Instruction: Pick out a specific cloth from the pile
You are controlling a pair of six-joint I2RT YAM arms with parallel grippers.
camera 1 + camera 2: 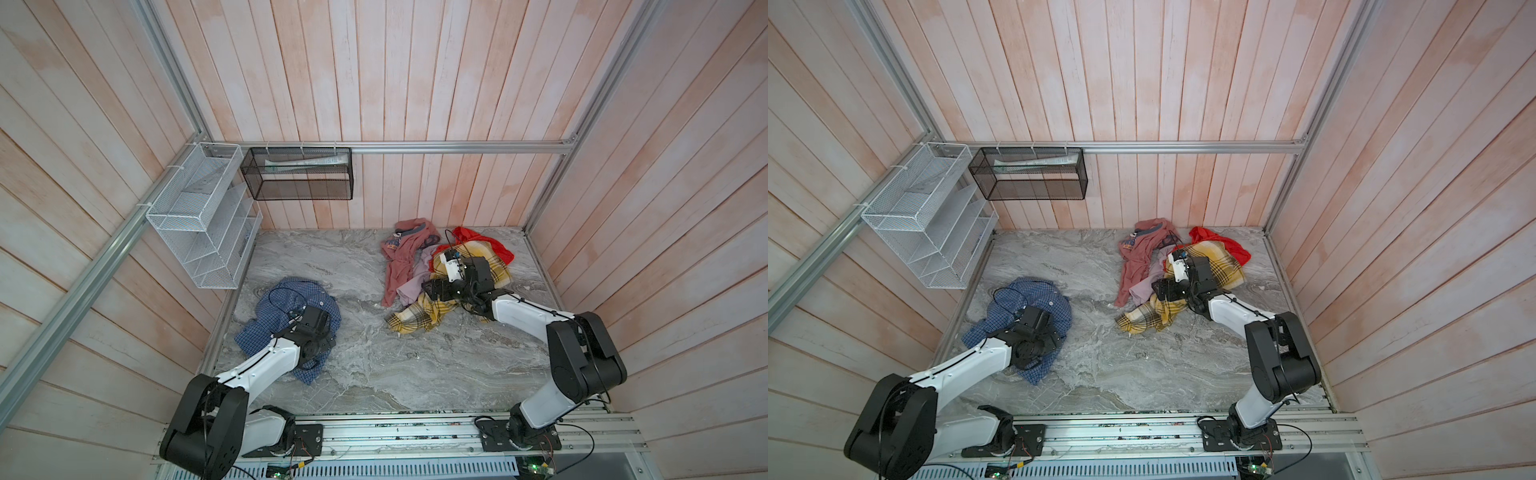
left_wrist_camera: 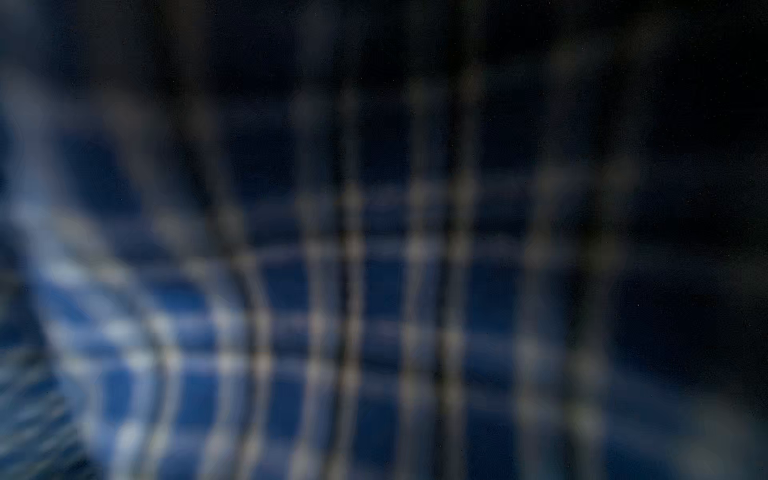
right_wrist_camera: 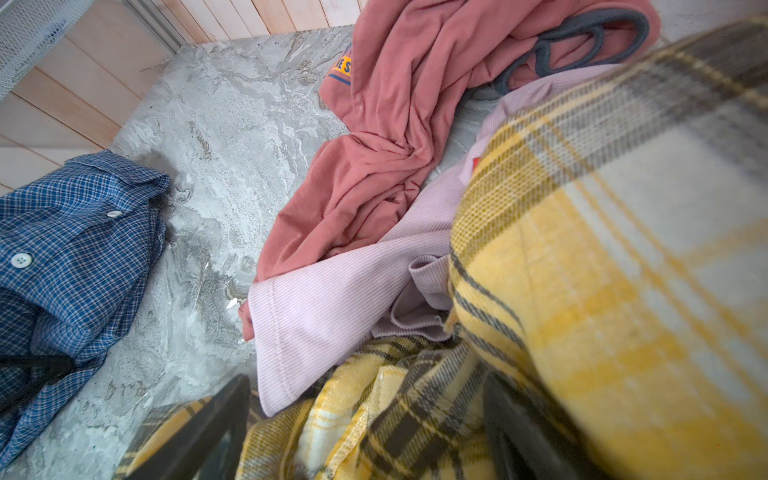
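Note:
The cloth, a blue fine-check shirt (image 1: 286,297) (image 1: 1013,297) with white buttons, lies crumpled at the table's left, apart from the pile. My left gripper (image 1: 316,334) (image 1: 1034,332) points down into it with its fingers buried. The left wrist view holds only blurred blue check (image 2: 291,332). The pile (image 1: 415,270) at the back right holds a dusty-pink garment (image 3: 395,145), a lilac piece (image 3: 332,299), a red piece (image 1: 494,245) and a yellow plaid cloth (image 3: 582,291). My right gripper (image 3: 365,436) (image 1: 430,291) rests open on the yellow plaid, which is bunched between its fingers.
A white wire rack (image 1: 199,232) hangs on the left wall and a black mesh basket (image 1: 297,174) on the back wall. Wood-panel walls close in the marble table (image 1: 374,365) on three sides. Both arms' bases sit on the front rail (image 1: 395,432).

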